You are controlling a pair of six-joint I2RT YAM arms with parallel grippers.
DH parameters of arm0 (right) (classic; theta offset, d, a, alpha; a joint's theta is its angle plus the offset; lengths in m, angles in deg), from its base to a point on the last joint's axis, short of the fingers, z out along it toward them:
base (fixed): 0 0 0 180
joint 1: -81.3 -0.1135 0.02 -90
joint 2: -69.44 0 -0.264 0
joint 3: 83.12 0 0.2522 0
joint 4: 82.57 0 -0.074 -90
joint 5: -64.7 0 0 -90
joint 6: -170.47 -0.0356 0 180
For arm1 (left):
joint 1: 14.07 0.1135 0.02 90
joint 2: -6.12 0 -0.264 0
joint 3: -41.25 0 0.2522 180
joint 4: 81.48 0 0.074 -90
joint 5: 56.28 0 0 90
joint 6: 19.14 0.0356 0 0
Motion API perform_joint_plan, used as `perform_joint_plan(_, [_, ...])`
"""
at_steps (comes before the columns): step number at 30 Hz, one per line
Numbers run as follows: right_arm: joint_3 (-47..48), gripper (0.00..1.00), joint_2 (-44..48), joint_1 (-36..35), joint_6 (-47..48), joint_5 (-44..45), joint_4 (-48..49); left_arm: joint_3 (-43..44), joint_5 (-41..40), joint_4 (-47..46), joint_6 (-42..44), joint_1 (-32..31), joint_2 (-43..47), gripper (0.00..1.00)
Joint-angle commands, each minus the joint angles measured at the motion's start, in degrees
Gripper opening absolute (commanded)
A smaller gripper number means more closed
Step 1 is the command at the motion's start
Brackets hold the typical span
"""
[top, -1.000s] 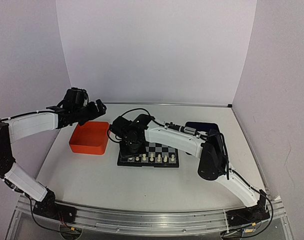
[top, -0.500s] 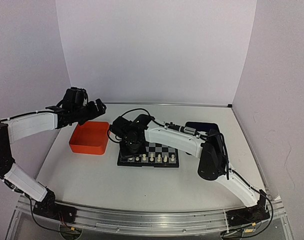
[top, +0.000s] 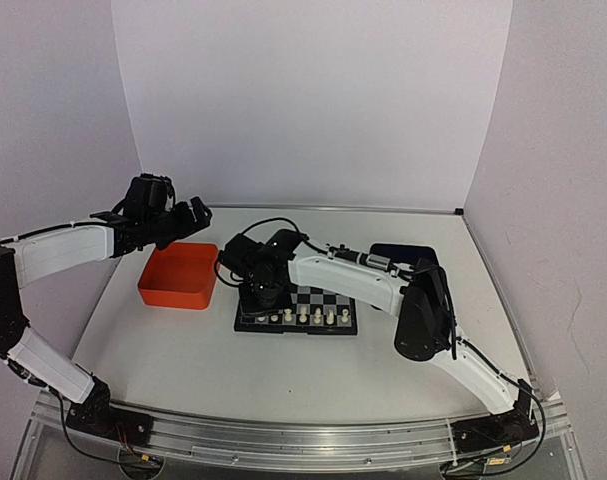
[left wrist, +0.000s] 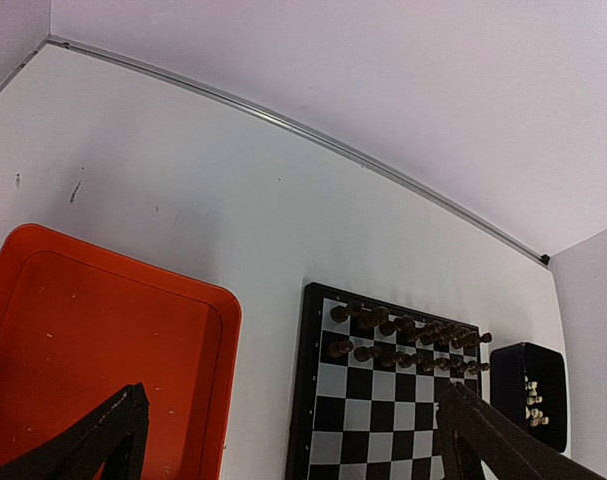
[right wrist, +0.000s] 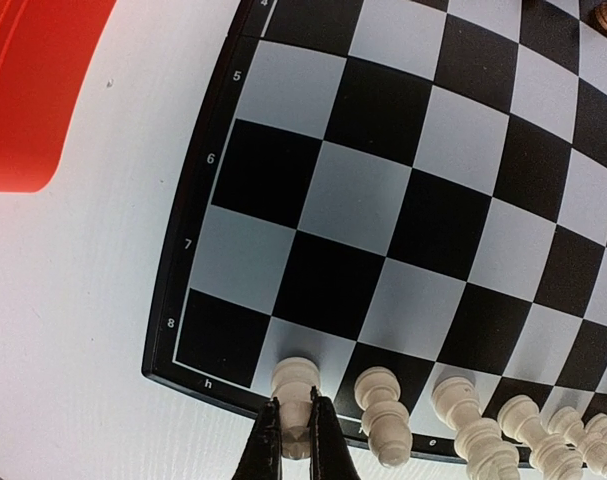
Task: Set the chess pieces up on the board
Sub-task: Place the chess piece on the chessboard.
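one cream piece (right wrist: 295, 385) stands on the board (right wrist: 353, 200) directly under the right gripper (right wrist: 294, 422), clamped between its fingers (right wrist: 263, 445); nothing has moved in the last second, so letting go seems next. left gripper (top: 188, 221) hangs apart, empty.

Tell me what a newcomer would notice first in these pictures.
The bright orange tray left of the chessboard catches the eye first, with the left gripper open and raised over it. Next comes the right gripper, closed around a white piece at the board's near-left corner, beside a row of white pieces along that edge.
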Motion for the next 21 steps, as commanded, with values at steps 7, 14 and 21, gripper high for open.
perform_joint_plan(7, [0.8, 0.06, -1.4, -0.3, 0.2, -0.1, -1.1, -0.2, 0.5, -0.9, 0.1, 0.3, 2.1, 1.00])
perform_joint_plan(14, [1.4, 0.14, -1.4, -0.3, 0.5, 0.3, -1.0, -0.2, 0.7, -1.0, 0.4, 0.3, 2.1, 1.00])
perform_joint_plan(21, [2.1, 0.19, -1.5, -0.2, 0.7, 0.5, -1.0, -0.2, 0.9, -1.2, 0.6, 0.3, 1.9, 1.00])
